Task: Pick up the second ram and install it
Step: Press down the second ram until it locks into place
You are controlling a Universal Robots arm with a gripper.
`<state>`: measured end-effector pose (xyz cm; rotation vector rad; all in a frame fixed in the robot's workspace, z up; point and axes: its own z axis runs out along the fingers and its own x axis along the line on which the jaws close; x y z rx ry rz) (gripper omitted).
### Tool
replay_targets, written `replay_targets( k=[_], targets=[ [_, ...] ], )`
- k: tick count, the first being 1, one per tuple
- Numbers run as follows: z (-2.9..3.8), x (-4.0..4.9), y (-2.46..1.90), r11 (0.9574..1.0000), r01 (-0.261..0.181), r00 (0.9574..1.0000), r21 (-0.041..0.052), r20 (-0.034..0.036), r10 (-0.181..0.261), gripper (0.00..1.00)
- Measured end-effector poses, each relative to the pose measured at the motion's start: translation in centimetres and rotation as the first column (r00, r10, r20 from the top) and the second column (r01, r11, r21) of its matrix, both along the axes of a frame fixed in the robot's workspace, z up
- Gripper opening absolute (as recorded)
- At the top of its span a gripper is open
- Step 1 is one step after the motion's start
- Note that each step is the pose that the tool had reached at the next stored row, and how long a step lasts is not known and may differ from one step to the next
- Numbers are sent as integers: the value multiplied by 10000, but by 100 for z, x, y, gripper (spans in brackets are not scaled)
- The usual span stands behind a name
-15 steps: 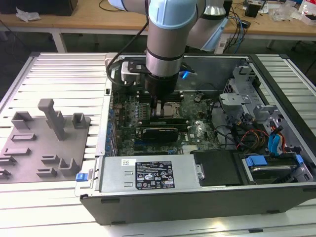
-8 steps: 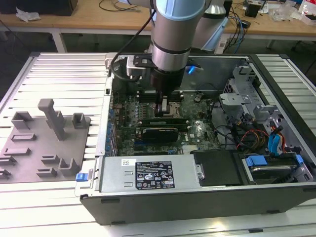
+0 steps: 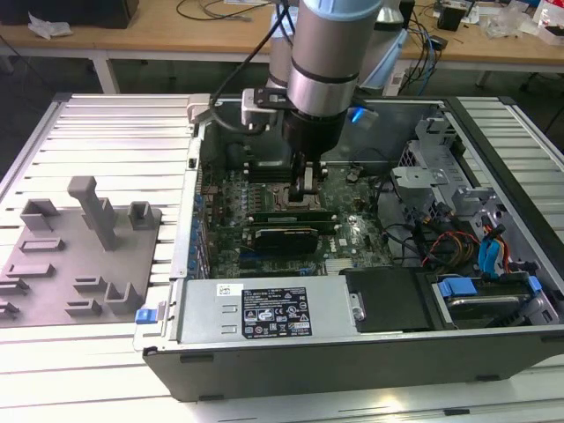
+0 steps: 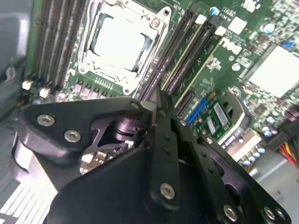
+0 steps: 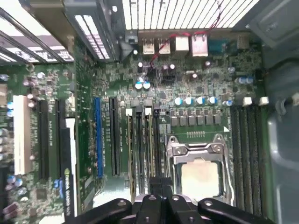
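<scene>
The computer case (image 3: 352, 357) is being shown lying open on the slatted table (image 3: 115, 132), and the gripper (image 3: 307, 196) is being held down inside it, over the motherboard (image 3: 352, 233).

The second ram (image 3: 282, 214) is being seen as a thin green stick standing on edge in the slot bank, just at 6 o'clock of the gripper tip in the exterior view. Its long axis is being kept along the 9-to-3 o'clock line, level with the board, one end pointing to the exterior view's left and the other to its right. It is lying beside the CPU socket (image 3: 280, 196) and parallel to the black expansion card (image 3: 286, 236), which is sitting just at 6 o'clock of it.

In both wrist views the gripper's (image 4: 153, 103) (image 5: 159, 183) fingers are being pressed together at the tips, directly over the memory slots (image 4: 187, 51) next to the CPU socket (image 4: 119, 39) (image 5: 198, 172); nothing is being pinched between them.

Within the case, the power supply (image 3: 264, 308) is being carried along the 6 o'clock wall, and coloured cables (image 3: 441, 242) are being bundled at 3 o'clock. A grey fixture tray (image 3: 53, 282) with upright posts is being kept at 9 o'clock of the case.
</scene>
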<state>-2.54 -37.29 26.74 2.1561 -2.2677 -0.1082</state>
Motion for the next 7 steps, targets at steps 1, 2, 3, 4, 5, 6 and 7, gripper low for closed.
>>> replay_targets(
  k=[1,2,3,4,5,6,7],
  targets=[
    [79,0,0,10000,0,10000,1,0,0,11],
    [142,-1,0,10000,0,10000,0,0,0,11],
    [159,-3,0,10000,2,10000,13,7,-2,11],
    [159,-3,0,10000,1,10000,14,6,-1,11],
    [159,-3,0,10000,0,10000,14,5,0,11],
    [159,-3,0,10000,0,10000,14,6,0,11],
    [160,-3,0,10000,1,10000,15,6,-1,11]
  ],
)
